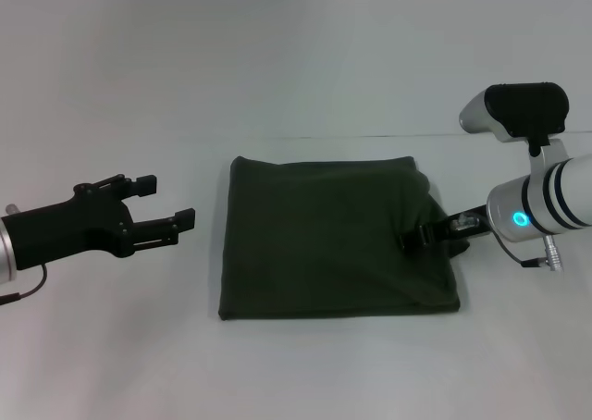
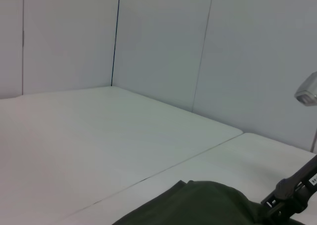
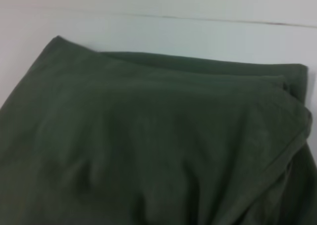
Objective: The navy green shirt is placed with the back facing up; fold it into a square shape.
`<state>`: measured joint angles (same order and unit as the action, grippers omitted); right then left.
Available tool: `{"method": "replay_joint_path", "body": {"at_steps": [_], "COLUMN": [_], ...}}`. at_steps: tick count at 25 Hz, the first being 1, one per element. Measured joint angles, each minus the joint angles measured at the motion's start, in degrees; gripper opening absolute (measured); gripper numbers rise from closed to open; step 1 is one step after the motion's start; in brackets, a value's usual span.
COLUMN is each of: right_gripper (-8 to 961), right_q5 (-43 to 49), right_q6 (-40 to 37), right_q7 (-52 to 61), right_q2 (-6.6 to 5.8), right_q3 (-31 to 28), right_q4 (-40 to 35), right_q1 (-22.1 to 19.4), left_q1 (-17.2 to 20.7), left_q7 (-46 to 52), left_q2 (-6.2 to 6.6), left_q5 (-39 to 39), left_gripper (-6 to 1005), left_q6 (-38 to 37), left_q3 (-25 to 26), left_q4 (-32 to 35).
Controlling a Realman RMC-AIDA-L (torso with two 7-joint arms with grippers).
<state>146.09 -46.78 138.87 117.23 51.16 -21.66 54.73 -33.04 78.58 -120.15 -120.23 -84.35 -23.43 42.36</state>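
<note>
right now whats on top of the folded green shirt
Only the right end effector rests on the dark olive-green folded fabric shirt, at its right edge. Anything between the layers is covered.

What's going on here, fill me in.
A two-armed robot is folding a navy green shirt on a white table. The shirt already lies folded into a rough square. The right gripper sits at the shirt's right edge, its fingers on the fabric. The left gripper hovers open, off to the shirt's left and not touching it.
</note>
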Motion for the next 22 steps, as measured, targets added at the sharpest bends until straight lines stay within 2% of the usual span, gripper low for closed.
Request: {"method": "replay_joint_path", "body": {"at_steps": [10,14,18,22], "right_gripper": [553,555,566,600], "right_q5": [-0.9,-2.1,-3.9,-14.8], "right_q6": [-2.3,-6.5,-9.4,-14.0], "right_q7": [0.0,-0.1,-0.9,-10.5], "right_q2": [-0.22,-0.35,0.10,-0.50], "right_q3": [0.7,0.5,-1.4,-2.2], "right_q4": [-2.7,-9.5,-18.9,-24.7], "right_q1": [-0.9,-3.2,-7.2,-12.0], "left_q1": [-0.3,-0.4,-0.4,-0.7], "left_q7": [0.0,0.0,0.0,0.4], "left_q2": [0.09,0.18,0.28,0.59], "left_q5": [0.0,0.6,2.5,5.2], "left_gripper": [894,894,895,895], "left_q6": [0.1,0.0,-0.3,-0.9], "left_q3": [0.0,0.0,0.1,0.0], "left_q4": [0.1,-0.1,-0.6,-3.0]}}
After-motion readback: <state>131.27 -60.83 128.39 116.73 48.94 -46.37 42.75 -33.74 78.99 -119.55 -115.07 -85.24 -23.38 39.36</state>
